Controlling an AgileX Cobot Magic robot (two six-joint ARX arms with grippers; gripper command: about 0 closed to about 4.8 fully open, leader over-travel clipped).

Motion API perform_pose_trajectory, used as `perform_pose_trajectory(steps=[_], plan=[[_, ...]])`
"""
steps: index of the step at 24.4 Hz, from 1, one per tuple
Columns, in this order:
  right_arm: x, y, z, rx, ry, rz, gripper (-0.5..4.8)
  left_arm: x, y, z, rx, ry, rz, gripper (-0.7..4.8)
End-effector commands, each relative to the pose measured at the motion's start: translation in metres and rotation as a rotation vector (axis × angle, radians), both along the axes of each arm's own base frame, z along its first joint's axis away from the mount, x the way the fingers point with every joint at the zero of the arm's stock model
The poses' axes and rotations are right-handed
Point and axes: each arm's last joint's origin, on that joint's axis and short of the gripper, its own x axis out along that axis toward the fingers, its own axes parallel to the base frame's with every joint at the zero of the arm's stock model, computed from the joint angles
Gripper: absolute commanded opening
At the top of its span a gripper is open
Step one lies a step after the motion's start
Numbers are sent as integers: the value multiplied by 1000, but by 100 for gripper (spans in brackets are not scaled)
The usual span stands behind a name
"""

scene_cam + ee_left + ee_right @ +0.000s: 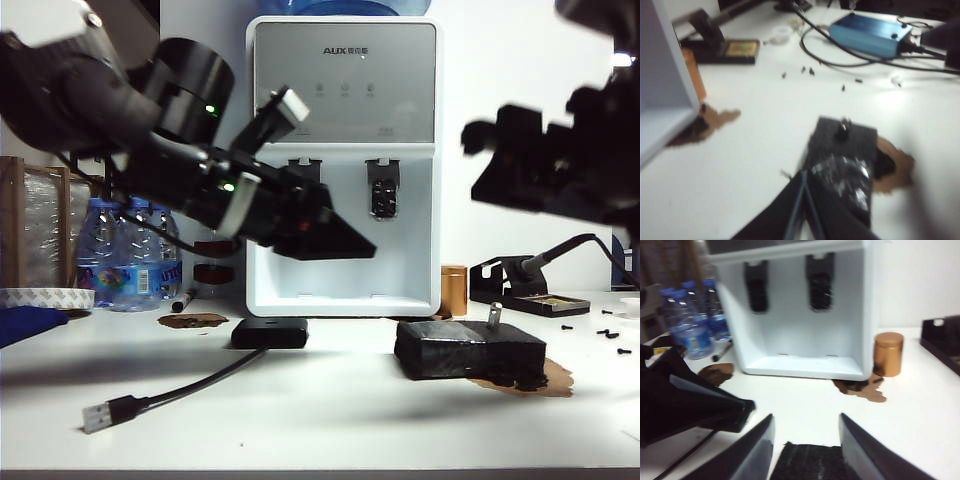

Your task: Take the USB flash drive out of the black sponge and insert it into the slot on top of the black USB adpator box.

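Note:
The black sponge (470,352) lies on the white table right of centre. The USB flash drive (493,313) stands upright in its top. The black USB adpator box (270,333) sits to its left, and its cable runs to a silver plug (97,415). My left gripper (355,247) hangs shut above the box; in the blurred left wrist view its fingers (802,174) meet near the sponge (840,155), where the drive (844,126) shows as a small stub. My right gripper (478,138) hovers high above the sponge, open (806,416) and empty, over the sponge's edge (810,462).
A white water dispenser (342,160) stands behind the box and sponge. Water bottles (125,260) stand at the back left, and a copper cylinder (454,290) and a soldering stand (525,290) at the back right. Screws (610,335), brown stains (192,320) and a blue box (870,32) with cables also lie on the table.

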Motion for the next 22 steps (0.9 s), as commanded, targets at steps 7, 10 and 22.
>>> perform_pose_trajectory(steps=[7,10,22], plan=[[14,9,-30,46,55,-86,209,21,-33,-24,-6,-4,-45,-4],[16,9,-37,33,63,-121,209,17,-37,-28,-13,16,-96,-4],[39,12,-53,14,88,-164,205,2,-55,-29,-1,17,-135,-4]])
